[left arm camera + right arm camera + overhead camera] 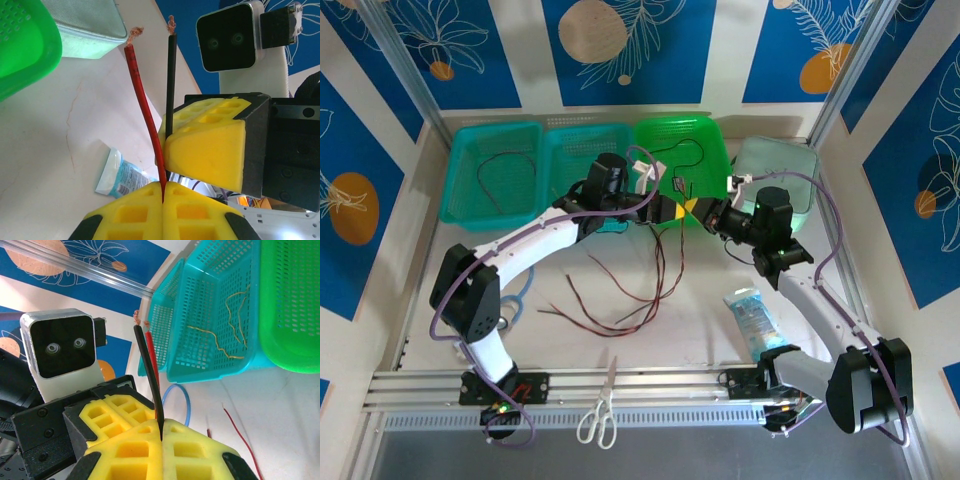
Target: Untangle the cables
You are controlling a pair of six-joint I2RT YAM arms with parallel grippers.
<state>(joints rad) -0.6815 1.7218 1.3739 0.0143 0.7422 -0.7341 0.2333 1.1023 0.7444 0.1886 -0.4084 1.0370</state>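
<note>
Both clamped: left pincer pinches the red cable, right pincer the black cable; the loose heap mid-frame on the worktop is unsorted.

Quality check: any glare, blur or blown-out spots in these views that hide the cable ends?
Top external: even light, soft shadows, loose cables thin but legible. Left wrist: red cable and black cable in focus, frayed tips clear; blown-out white patch at bottom right corner. Right wrist: sharp throughout, teal basket mesh crisp, no glare.
</note>
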